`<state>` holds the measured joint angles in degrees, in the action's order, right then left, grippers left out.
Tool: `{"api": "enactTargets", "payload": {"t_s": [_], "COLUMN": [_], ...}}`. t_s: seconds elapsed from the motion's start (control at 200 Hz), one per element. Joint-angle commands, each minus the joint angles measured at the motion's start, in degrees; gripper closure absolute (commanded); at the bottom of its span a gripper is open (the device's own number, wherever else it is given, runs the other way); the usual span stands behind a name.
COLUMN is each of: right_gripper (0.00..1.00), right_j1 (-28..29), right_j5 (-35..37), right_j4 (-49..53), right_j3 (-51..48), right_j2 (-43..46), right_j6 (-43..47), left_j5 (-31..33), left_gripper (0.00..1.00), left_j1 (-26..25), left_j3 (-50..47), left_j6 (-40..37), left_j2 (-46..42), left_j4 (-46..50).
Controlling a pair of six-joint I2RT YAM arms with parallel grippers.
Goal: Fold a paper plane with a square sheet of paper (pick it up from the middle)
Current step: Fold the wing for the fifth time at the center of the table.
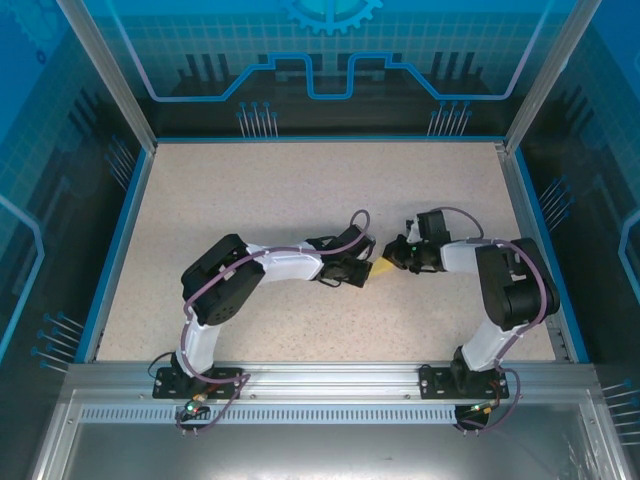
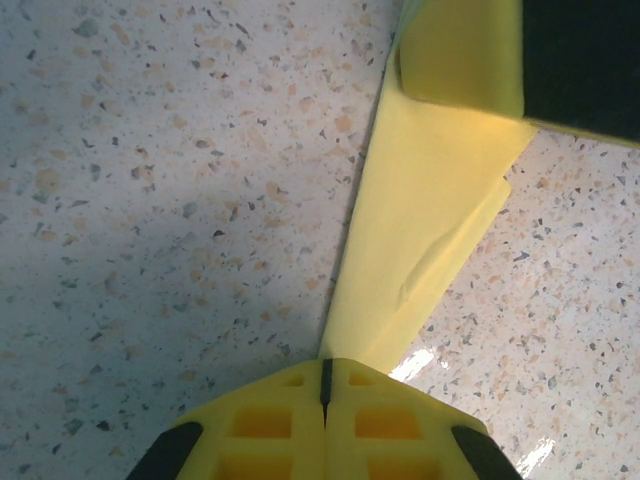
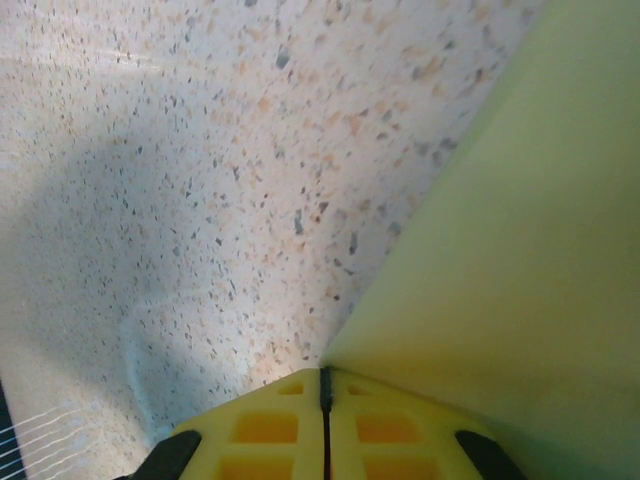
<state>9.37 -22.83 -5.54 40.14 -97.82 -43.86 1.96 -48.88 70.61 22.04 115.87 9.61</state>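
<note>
Eyes on the folded paper (image 1: 383, 266): pale yellow, small, sitting at mid-table exactly where the two arms meet. Up close from the left wrist, a narrow band, slim at the near end and broadening toward the far one, doubled over in layers, with a soft dent rippling across its middle. From the right wrist, a broad pale-yellow flank down the whole right side, tapering to a corner at the fingertips. Lifted, or brushing the surface? Hard to call from here.

Over to the left gripper (image 2: 323, 372): clamped tight, only a dark seam showing between its two halves, with the paper's narrow end nipped right at the tips. And the right gripper (image 3: 323, 378): same story, closed down hard, the paper's edge caught at its tips. In the left wrist view, one of its yellow fingers (image 2: 460, 50) laid on the far end of the band, black housing just beside it. From above, both claws nose to nose, left coming in from the left, right from the right, the paper bridging the small gap.

Underneath, the table (image 1: 280, 200): speckled beige, blue-edged, soft arm shadows across it. Beyond that, blue printed panels (image 1: 320, 70) on the walls, and a silver rail (image 1: 320, 375) along the near edge carrying both arm bases.
</note>
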Motion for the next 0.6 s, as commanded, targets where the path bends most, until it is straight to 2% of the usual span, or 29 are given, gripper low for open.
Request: {"api": "enactTargets", "payload": {"t_s": [0.0, 0.335, 0.595], "right_gripper": [0.93, 0.92, 0.92], "right_j1": [-3.44, -7.5, -11.03], "right_j5": [3.51, -1.55, -2.41], "right_j4": [0.09, -3.41, -1.5], "right_j3": [2.05, 4.06, 6.69], "right_j2": [-2.45, -6.09, -7.05], "right_j6": [1.14, -4.1, -4.41], "left_j5": [5.6, 7.04, 7.76], "left_gripper": [0.95, 0.95, 0.95], "left_j1": [0.53, 0.41, 0.46], "left_j3": [-5.31, -7.12, -7.15], "left_j6": [-1.62, -1.64, -1.97], "left_j2": [6.55, 5.51, 4.94], "left_j4": [15.98, 17.01, 18.13]}}
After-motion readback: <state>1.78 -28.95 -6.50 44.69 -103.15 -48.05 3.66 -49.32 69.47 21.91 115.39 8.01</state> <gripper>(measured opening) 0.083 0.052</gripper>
